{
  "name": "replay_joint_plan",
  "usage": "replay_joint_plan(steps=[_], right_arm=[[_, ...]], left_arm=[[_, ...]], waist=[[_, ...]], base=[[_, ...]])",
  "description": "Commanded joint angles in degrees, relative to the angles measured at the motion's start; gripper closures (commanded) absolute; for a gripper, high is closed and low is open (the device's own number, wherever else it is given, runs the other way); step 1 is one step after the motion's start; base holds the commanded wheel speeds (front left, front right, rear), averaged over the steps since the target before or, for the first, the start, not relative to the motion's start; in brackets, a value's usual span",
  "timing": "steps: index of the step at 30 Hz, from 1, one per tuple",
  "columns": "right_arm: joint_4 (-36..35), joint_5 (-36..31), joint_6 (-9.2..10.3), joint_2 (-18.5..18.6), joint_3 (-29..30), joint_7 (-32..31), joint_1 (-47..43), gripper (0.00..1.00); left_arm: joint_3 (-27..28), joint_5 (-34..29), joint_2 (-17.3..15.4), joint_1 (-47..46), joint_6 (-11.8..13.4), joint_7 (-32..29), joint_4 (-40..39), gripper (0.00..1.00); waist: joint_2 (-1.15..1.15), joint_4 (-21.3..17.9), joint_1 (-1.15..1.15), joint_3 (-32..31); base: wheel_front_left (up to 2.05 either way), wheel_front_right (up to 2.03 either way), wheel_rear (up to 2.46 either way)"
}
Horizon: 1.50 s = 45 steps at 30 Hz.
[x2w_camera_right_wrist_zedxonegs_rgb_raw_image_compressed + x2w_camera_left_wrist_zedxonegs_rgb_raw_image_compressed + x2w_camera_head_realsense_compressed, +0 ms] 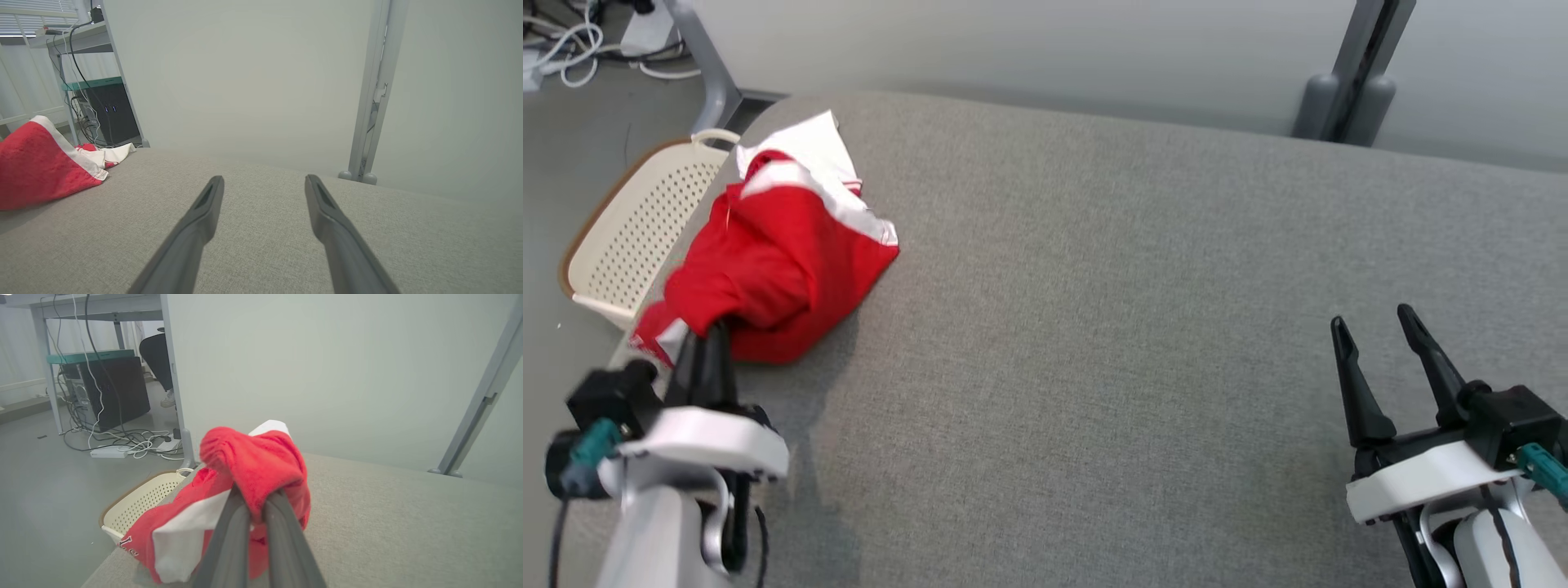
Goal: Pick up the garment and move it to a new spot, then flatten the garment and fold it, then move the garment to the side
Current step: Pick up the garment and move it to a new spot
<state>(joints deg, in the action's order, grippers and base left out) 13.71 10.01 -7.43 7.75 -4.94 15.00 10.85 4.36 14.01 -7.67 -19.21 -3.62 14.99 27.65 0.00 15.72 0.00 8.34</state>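
Head view: the left gripper is clamped on the near edge of the red-and-white garment, which lies bunched just beyond its fingers. The right gripper gapes, well apart from it.

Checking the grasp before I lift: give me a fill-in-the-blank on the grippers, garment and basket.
The left gripper is ____ on the red and white garment.
The right gripper hovers over the grey surface with jaws ____.
The cream basket sits beside the surface on the robot's ____ side.
Missing: shut, open, left.
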Motion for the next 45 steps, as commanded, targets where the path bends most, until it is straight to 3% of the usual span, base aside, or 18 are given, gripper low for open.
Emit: replay_joint_plan(steps=[1,9,17,24,32,39,45], right_arm=[[-0.03,0.0,-0.11,-0.19,0.24,0.26,-1.05,0.0],[0.23,0.33,-0.11,-1.84,0.59,0.25,-3.64,0.0],[-0.38,0.44,-0.11,-2.19,-0.28,0.25,-2.58,0.0],[-0.92,1.16,-0.11,-2.11,0.0,0.26,-0.75,0.0],[-1.17,2.23,-0.11,-3.29,-0.14,0.25,1.43,0.0],[-1.2,3.29,-0.11,-4.13,-0.37,0.25,2.73,0.0],[-1.19,3.66,-0.11,-4.57,0.03,0.25,3.05,0.0]], left_arm=[[-0.38,-0.38,0.54,2.98,0.66,0.27,-2.69,1.0],[-3.75,-0.64,2.71,13.75,2.17,-3.53,-14.55,1.0],[-10.47,-1.02,3.73,12.87,0.27,-8.08,-19.38,1.0],[-20.14,-1.79,4.3,5.89,-2.31,-9.48,-16.09,1.0],[-30.62,-0.65,4.6,-4.26,-3.35,-10.26,-7.88,1.0],[-37.65,2.85,4.6,-8.87,-3.6,-11.16,0.01,1.0],[-42.94,6.56,4.62,-11.24,-3.75,-10.65,5.36,1.0]], waist=[[0.0,-1.01,0.0,-2.42],[0.0,-4.53,0.0,-6.25],[0.0,-12.38,0.0,-4.65],[0.0,-21.12,0.0,-0.73],[0.0,-30.46,0.0,4.47],[0.0,-35.11,0.0,7.73],[0.0,-35.9,0.0,8.8]], base=[[0.0,0.0,0.0],[0.0,0.0,0.0],[0.0,0.0,0.0],[0.0,0.0,0.0],[0.0,0.0,0.0],[0.0,0.0,0.0],[0.0,0.0,0.0]])
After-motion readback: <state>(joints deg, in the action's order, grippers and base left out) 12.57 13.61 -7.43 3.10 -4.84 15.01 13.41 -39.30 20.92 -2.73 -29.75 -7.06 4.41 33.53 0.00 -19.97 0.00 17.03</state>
